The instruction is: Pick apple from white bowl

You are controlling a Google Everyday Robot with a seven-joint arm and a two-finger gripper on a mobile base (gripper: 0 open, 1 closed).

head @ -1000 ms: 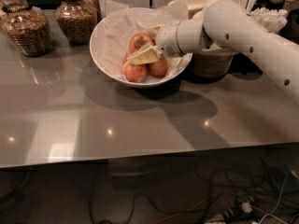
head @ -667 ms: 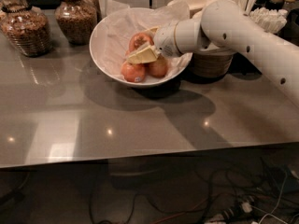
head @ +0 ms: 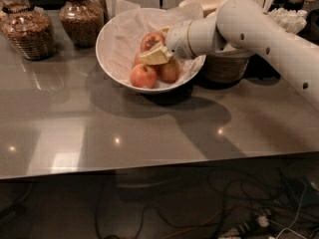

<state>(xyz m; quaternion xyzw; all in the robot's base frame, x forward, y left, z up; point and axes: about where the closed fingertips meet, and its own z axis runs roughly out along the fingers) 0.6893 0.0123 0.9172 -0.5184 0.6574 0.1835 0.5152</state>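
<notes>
The white bowl (head: 110, 44), lined with crinkled white paper, stands at the back middle of the grey table. Several red-yellow apples lie in it: one at the front (head: 143, 76), one to its right (head: 170, 71) and one further back (head: 151, 40). My gripper (head: 155, 55) reaches in from the right on the white arm (head: 259, 31). It is down inside the bowl, right among the apples, between the back apple and the front ones. Part of the apples is hidden behind it.
Two glass jars of brown granola (head: 29, 31) (head: 80, 16) stand at the back left. Stacked beige paper bowls (head: 227, 63) sit just right of the white bowl, under my arm. Cutlery and napkins (head: 286, 16) are at the back right. The table's front edge (head: 149, 169) has cables below it.
My gripper has closed: it stays inside the bowl among the apples, and the apples and bowl have not visibly moved.
</notes>
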